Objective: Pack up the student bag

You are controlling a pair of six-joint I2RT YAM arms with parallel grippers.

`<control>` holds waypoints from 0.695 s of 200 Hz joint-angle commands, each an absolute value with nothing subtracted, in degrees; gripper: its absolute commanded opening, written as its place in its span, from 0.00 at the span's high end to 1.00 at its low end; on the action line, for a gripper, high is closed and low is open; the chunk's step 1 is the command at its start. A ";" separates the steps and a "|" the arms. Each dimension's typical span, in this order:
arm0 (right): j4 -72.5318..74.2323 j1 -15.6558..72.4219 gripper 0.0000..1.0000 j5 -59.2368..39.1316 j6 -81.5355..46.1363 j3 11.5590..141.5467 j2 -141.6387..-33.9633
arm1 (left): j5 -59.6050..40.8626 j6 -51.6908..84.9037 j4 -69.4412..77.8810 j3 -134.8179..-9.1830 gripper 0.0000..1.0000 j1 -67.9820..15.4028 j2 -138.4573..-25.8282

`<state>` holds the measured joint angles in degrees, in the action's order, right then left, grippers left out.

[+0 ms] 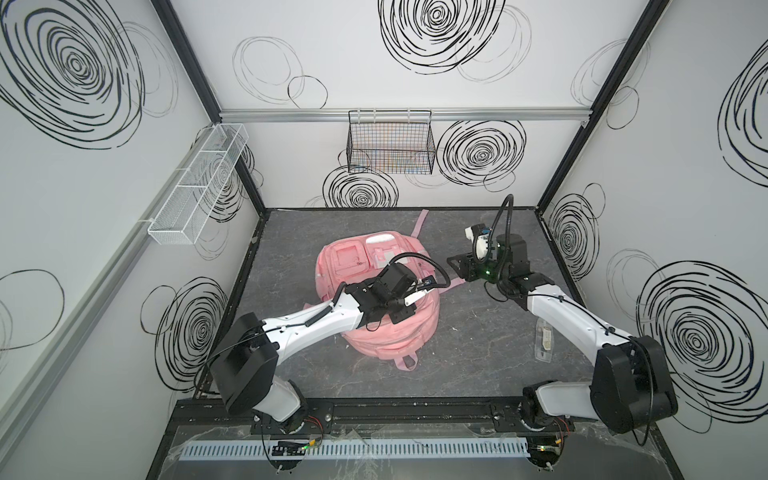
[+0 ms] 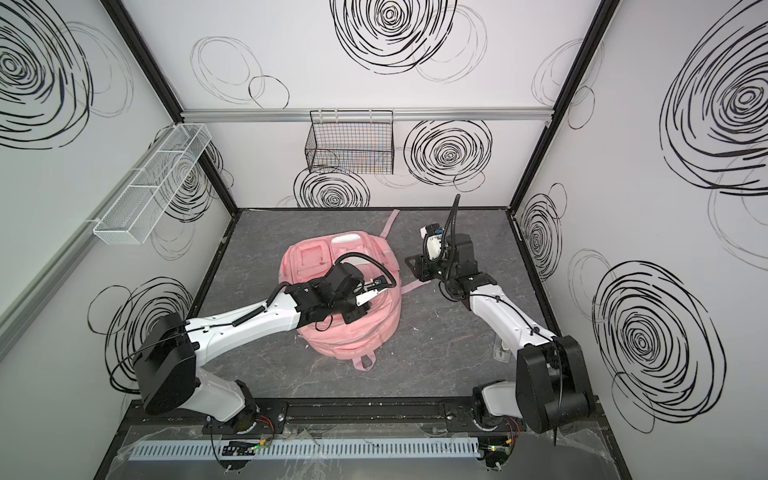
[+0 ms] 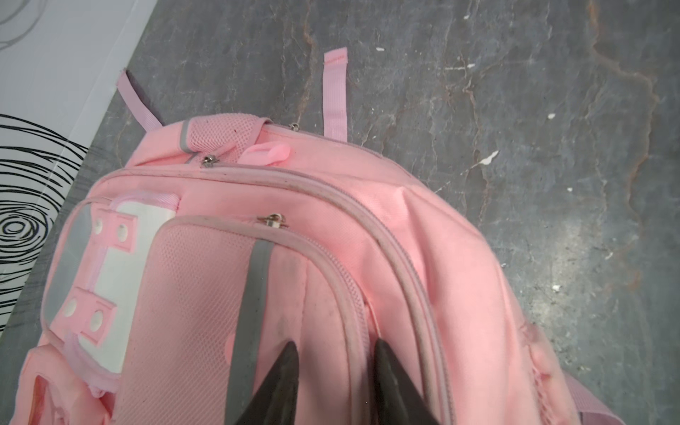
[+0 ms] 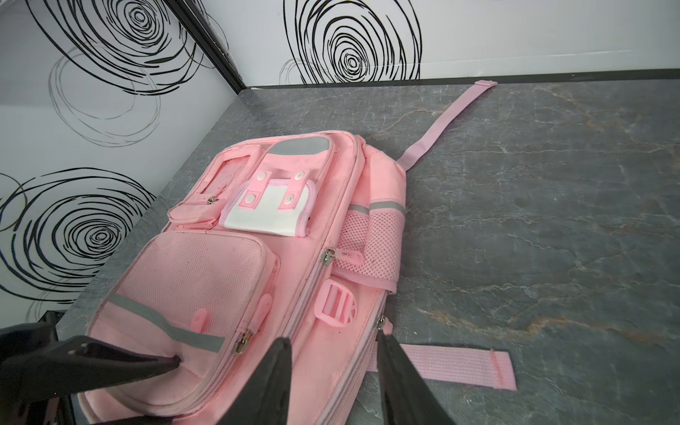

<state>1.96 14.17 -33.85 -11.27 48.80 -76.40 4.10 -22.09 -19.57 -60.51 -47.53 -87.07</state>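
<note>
The student bag [image 1: 390, 340] [image 2: 357, 340], a large pink backpack, lies front-up in the middle of the table. My left gripper [image 1: 397, 318] [image 2: 353, 318] points down onto its upper front. In the left wrist view its fingertips dig into the student bag [image 3: 404, 220], and the left gripper [image 3: 335, 344] is closing around the pocket edge and zipper piping. My right gripper [image 1: 455, 262] [image 2: 411, 264] hovers by the bag's right side. In the right wrist view the right gripper [image 4: 333, 336] is open above the side of the student bag [image 4: 198, 272], one fingertip near a zipper pull [image 4: 380, 323].
A clear plastic packet [image 1: 544, 338] lies on the table under the right arm. Loose pink straps [image 4: 456, 362] [image 1: 419, 222] trail from the bag. A black wire basket [image 1: 390, 145] hangs on the back wall and a white mesh basket [image 1: 199, 187] on the left wall.
</note>
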 commanded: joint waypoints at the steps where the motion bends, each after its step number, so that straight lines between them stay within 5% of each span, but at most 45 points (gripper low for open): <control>1: 2.66 14.15 0.57 -34.93 -11.15 50.47 -73.65 | 2.84 -26.59 -22.14 -61.50 0.76 -47.79 -86.61; 30: 5.47 14.48 0.58 -34.58 -10.76 49.15 -71.19 | 3.38 -29.45 -22.82 -59.50 1.00 -47.73 -84.52; 63: 7.22 17.23 0.58 -33.34 -2.55 47.55 -68.92 | 4.73 -35.54 -19.73 -53.37 1.00 -47.42 -77.95; 112: 7.45 26.42 0.51 -37.27 20.68 45.01 -68.55 | -11.16 -44.98 -1.04 -34.96 1.00 -38.26 -54.99; 139: 16.02 29.46 0.48 -46.13 27.16 39.75 -69.11 | -11.40 -46.93 0.12 -33.18 1.00 -36.35 -53.43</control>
